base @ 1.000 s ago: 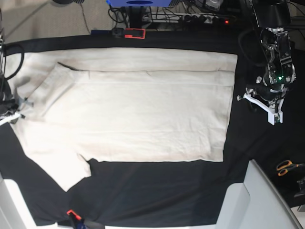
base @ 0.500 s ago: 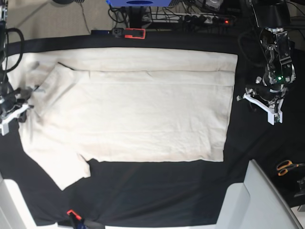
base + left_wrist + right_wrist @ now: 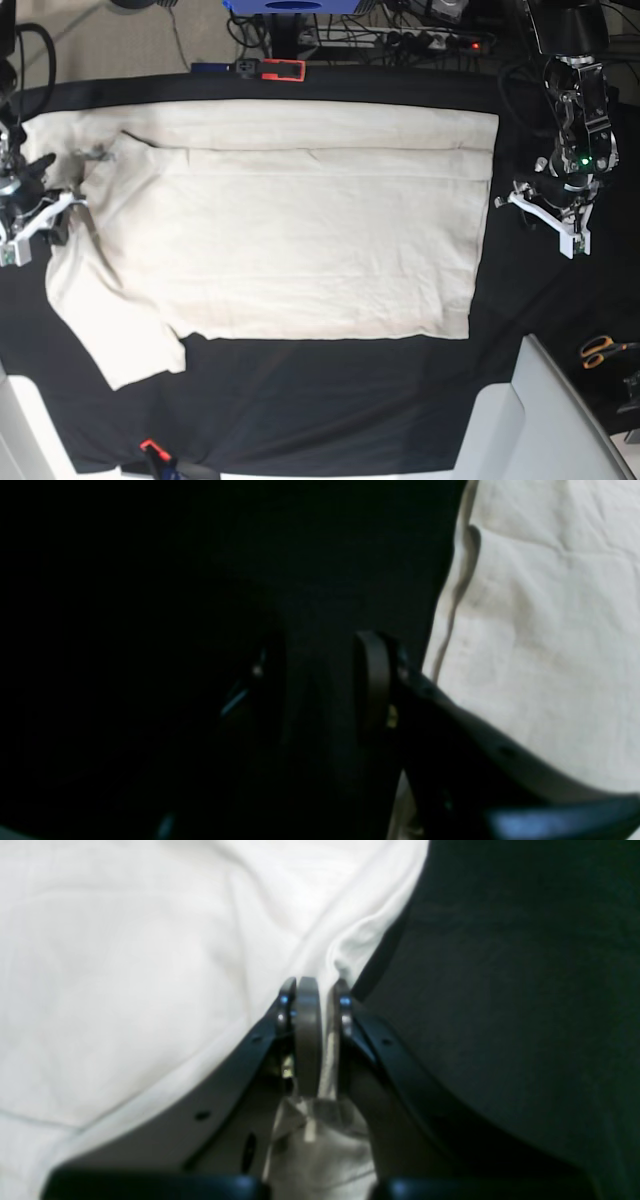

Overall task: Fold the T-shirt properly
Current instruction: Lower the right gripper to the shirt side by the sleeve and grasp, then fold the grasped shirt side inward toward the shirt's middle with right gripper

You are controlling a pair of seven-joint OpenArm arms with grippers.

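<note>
The cream T-shirt [image 3: 300, 230] lies spread flat on the black table cover [image 3: 330, 400], its top strip folded down and one short sleeve [image 3: 130, 350] at the lower left. My right gripper [image 3: 40, 212] is at the shirt's left edge. In the right wrist view, this gripper [image 3: 322, 1007] is shut on a bunched ridge of the T-shirt [image 3: 125, 965]. My left gripper [image 3: 545, 218] hovers over black cloth just right of the hem. In the left wrist view, it [image 3: 320, 680] stands open with nothing inside, and the T-shirt [image 3: 540, 630] lies beside it.
Orange-handled scissors [image 3: 600, 350] lie at the right edge. A white bin [image 3: 545, 420] fills the lower right corner. A red and black tool [image 3: 280, 70] sits at the table's far edge, with cables behind it. A small orange clamp [image 3: 150, 447] is at the near edge.
My right gripper has moved up and to the right with the shirt's left edge, pulling that fabric and the lower sleeve inward. The left arm has barely shifted.
</note>
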